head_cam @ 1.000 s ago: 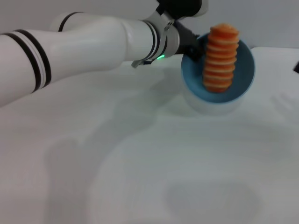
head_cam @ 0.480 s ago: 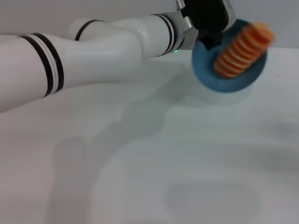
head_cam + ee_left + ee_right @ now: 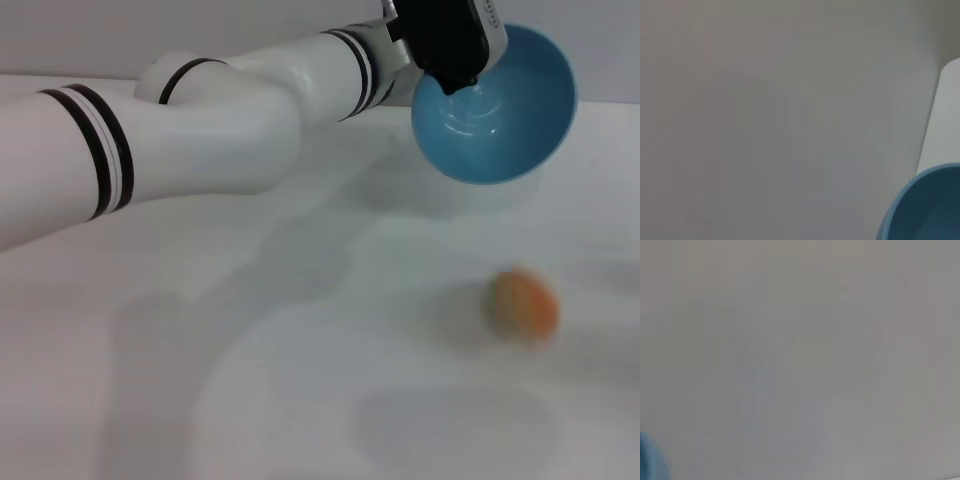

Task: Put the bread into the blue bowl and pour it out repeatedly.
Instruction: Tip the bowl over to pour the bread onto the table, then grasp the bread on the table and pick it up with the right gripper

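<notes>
My left gripper [image 3: 456, 82] is raised at the far right and shut on the rim of the blue bowl [image 3: 505, 115]. The bowl is held off the table, tipped on its side with its opening facing me, and its inside is bare. The bread [image 3: 520, 305] is below it near the white table [image 3: 250, 400], an orange-brown blur seen end on. A piece of the blue bowl's rim [image 3: 920, 210] also shows in the left wrist view. The right gripper is out of view.
My left arm [image 3: 200, 130] stretches across the back of the table from the left. A small blue patch [image 3: 649, 457] sits at a corner of the right wrist view; what it is I cannot tell.
The bowl tipped further and rose slightly. The bread slid out of it and dropped down toward the table in front of the bowl.
</notes>
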Robot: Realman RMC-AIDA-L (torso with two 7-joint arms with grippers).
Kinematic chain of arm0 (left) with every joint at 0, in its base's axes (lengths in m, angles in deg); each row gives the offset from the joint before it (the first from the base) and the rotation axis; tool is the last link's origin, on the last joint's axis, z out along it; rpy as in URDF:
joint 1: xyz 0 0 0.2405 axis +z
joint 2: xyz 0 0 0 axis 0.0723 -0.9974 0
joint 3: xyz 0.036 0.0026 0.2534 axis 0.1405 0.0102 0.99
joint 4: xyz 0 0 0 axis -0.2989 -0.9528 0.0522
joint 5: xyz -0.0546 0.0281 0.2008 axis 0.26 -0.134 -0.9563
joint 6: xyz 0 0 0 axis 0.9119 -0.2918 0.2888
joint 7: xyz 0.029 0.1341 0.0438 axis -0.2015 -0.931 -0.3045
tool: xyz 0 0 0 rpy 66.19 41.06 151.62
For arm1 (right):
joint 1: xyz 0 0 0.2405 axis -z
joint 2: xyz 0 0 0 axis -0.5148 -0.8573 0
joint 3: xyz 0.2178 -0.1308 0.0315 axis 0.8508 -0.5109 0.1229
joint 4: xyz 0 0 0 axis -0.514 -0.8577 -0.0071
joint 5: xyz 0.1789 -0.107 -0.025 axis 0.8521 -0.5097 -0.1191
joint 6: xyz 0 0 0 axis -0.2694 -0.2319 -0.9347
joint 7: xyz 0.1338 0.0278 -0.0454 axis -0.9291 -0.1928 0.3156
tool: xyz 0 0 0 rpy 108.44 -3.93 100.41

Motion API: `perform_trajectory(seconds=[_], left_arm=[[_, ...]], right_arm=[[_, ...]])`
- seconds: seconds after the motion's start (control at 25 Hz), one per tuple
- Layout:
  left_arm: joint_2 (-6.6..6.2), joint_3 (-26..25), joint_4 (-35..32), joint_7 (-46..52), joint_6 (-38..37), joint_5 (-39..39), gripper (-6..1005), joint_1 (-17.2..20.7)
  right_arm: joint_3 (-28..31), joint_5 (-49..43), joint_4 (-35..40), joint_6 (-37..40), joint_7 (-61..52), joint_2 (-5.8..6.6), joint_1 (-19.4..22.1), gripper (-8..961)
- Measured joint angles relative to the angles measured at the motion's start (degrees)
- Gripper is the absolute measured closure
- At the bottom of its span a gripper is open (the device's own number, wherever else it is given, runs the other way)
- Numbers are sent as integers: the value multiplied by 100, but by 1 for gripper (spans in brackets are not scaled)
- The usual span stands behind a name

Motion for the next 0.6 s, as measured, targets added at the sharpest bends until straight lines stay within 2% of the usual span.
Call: perform_trajectory(seconds=[0.16, 0.32, 0.44, 0.48, 0.52, 0.56, 0.6], left_arm=[[0, -4, 10, 28, 68, 23, 1000, 24], [0, -236, 13, 247, -19, 135, 1000, 64], [-6, -712, 20, 596, -423, 216, 1000, 49], [-24, -1119, 22, 841, -809, 224, 1000, 28], [-33, -1340, 23, 933, -1012, 224, 1000, 28], [-33, -1340, 23, 933, -1012, 224, 1000, 28], [-40, -1484, 23, 987, -1151, 224, 1000, 34]], right_arm=[[14, 580, -198, 5, -121, 3, -14, 539], [-173, 396, -196, -26, -1188, 40, -39, 543], [-413, -437, 236, 11, -2665, 54, -44, 547], [-535, -1221, 621, 40, -3874, 73, -79, 548], [-606, -1682, 831, 71, -4490, 88, -109, 549], [-606, -1682, 831, 71, -4490, 88, -109, 550], [-669, -2182, 1051, 157, -5158, 105, -149, 551]])
